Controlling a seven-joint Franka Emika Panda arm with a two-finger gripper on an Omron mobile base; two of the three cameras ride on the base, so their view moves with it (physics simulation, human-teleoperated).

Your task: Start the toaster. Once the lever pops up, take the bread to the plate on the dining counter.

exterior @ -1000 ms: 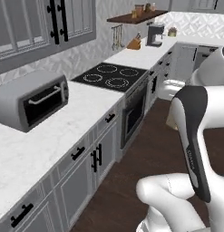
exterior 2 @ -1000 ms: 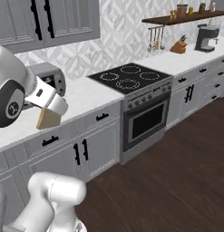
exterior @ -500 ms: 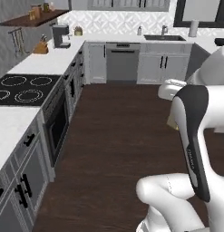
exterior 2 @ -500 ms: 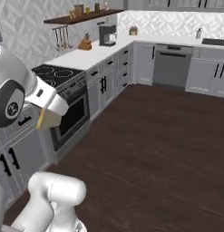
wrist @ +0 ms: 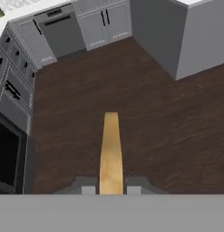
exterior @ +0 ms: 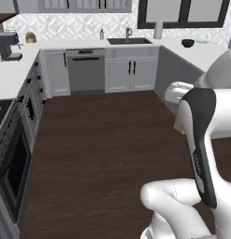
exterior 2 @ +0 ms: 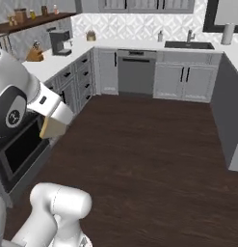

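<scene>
The gripper (wrist: 111, 189) is clamped on the bread (wrist: 110, 152), held edge-on between both fingers (wrist: 88, 188) above the dark wood floor (wrist: 154, 118).

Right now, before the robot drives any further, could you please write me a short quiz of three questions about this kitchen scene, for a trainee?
1. True or false: the gripper is shut on the bread.
2. What lies below the bread in the hand view? A) a white counter B) the dark wood floor C) a plate
3. Fill in: in the right base view, the sink sits in the counter at the ______ of the kitchen, near a window.

Key: 1 true; 2 B; 3 far end (back wall).
</scene>
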